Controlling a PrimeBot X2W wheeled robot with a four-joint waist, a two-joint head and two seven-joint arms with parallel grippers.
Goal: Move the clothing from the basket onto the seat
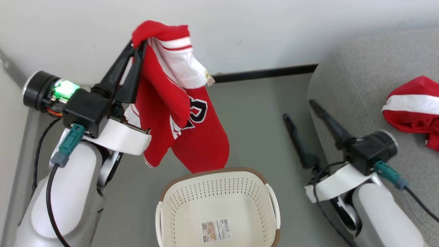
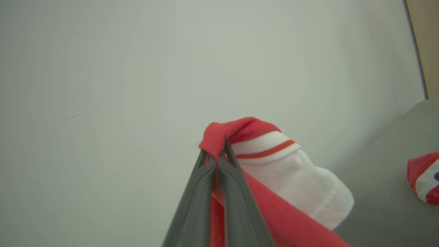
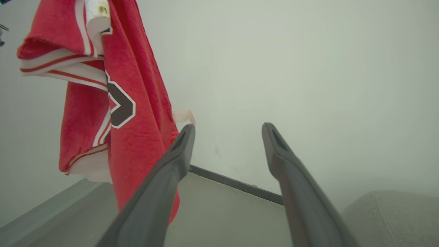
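Head view puts the left gripper (image 1: 138, 44) high at the upper left, its two dark fingers pressed together on a bunched fold of a red garment (image 1: 202, 140), which hangs from the tips in a long drape with a white panel, stripe trim and a dark, white-edged figure. Its lowest edge reaches the far brown rim of the basket (image 1: 212, 188); from this angle it is hard to say whether the cloth touches that rim or hangs clear of it. The basket stands on the grey floor (image 1: 264, 113) at the bottom centre, between the two arms, a printed label (image 1: 216, 230) stuck to its pale bottom. Left wrist view agrees: the fingers meet with red fabric pinched between them and the white panel spilling to their right. The right gripper (image 1: 299, 109) sits at the lower right, fingers spread well apart with nothing between them, just beside the rounded edge of the seat (image 1: 363, 68). In the right wrist view those parted fingers frame a white wall (image 3: 308, 68) and a dark baseboard (image 3: 236, 185), the hanging garment to their left. A second garment (image 1: 415, 109), red with a broad white band, lies crumpled on the seat near the right edge, well apart from the basket.
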